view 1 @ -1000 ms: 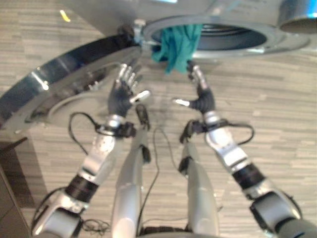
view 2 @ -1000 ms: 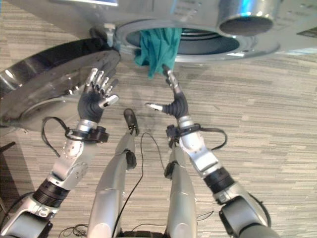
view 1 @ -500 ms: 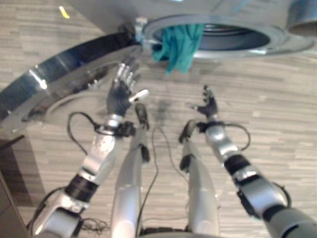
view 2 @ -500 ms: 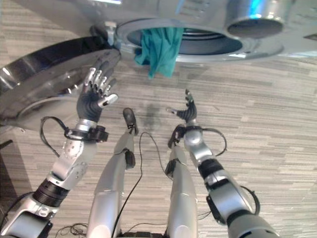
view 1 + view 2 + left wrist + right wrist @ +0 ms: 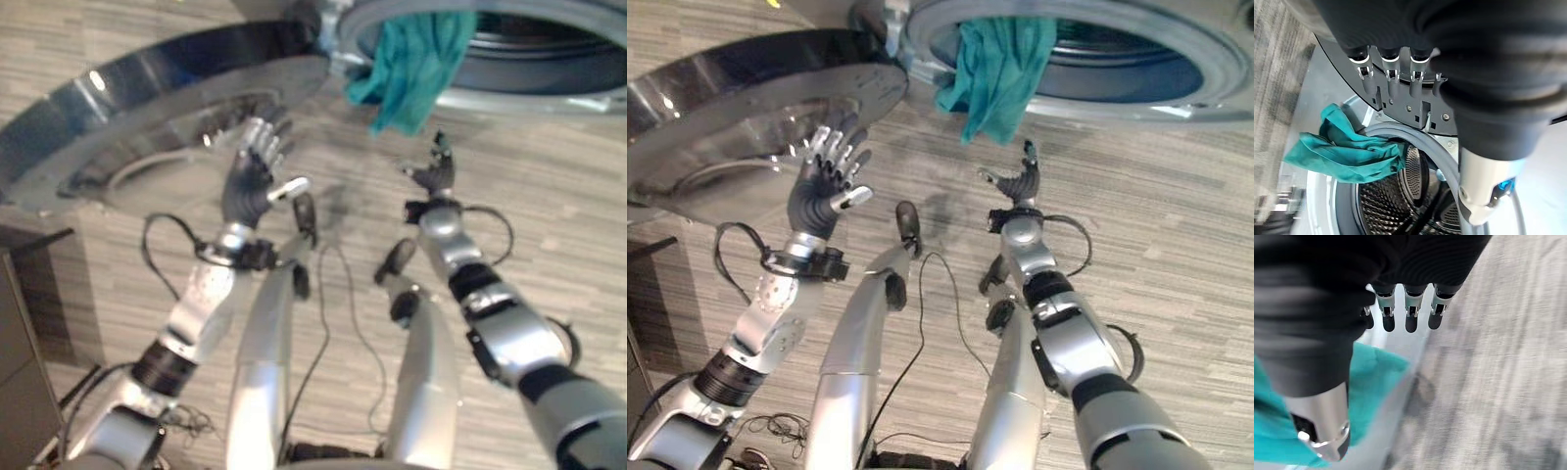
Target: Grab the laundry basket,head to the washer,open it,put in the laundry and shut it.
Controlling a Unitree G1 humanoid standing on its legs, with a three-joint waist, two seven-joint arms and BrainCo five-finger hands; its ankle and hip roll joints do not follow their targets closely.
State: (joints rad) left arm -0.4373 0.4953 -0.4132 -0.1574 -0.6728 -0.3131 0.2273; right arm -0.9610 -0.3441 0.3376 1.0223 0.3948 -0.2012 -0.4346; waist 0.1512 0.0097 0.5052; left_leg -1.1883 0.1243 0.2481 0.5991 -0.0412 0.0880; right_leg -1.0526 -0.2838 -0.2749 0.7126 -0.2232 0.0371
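A teal cloth hangs out over the front rim of the washer's round opening, its lower end dangling above the floor. The metal drum shows behind it. The washer door stands swung wide to the left. My left hand is open, fingers straight, raised just in front of the door's inner face and holding nothing. My right hand is open too, fingers straight, a short way below and to the right of the cloth, apart from it.
Wood-pattern floor stretches in front of the washer. The swung-out door takes up the room on the left. A dark piece of furniture stands at the far left edge.
My right hand has drawn back down from the cloth's lower end, leaving it hanging. The left hand has stayed by the door. The whole view has shifted, so the washer opening sits further right.
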